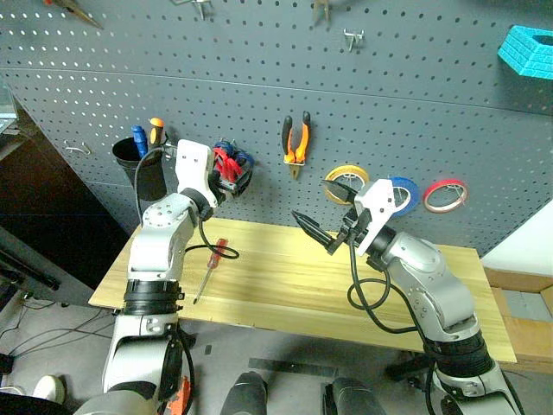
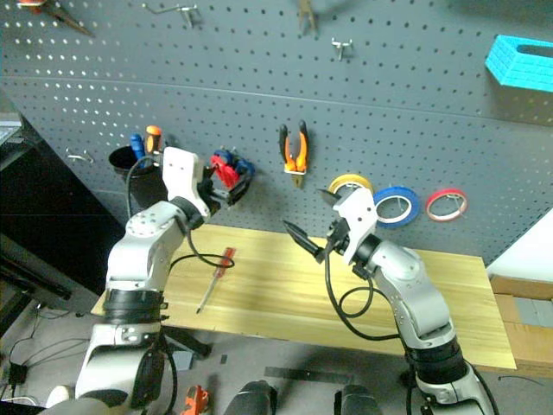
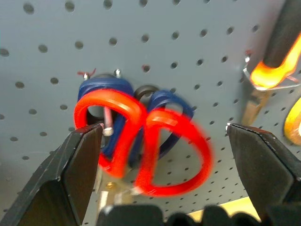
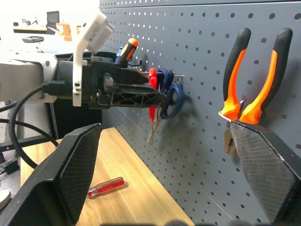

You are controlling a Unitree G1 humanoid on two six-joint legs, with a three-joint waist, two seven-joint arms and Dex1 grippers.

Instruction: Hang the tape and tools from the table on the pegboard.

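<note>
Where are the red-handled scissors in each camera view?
Left eye: red-handled scissors on pegboard, beside the black cup.
Right eye: same hook.
Left wrist: centre, between claw fingers.
Right wrist: past the left claw.
Shared landmark: orange-and-black pliers.

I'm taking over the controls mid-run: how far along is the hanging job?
Done: the blue tape and the pliers hang on the pegboard. In hand: nothing. The left gripper stands open at the red-handled scissors, which hang on a hook in front of the blue-handled scissors. The right gripper is open and empty. Left: the screwdriver, lying on the table.
</note>
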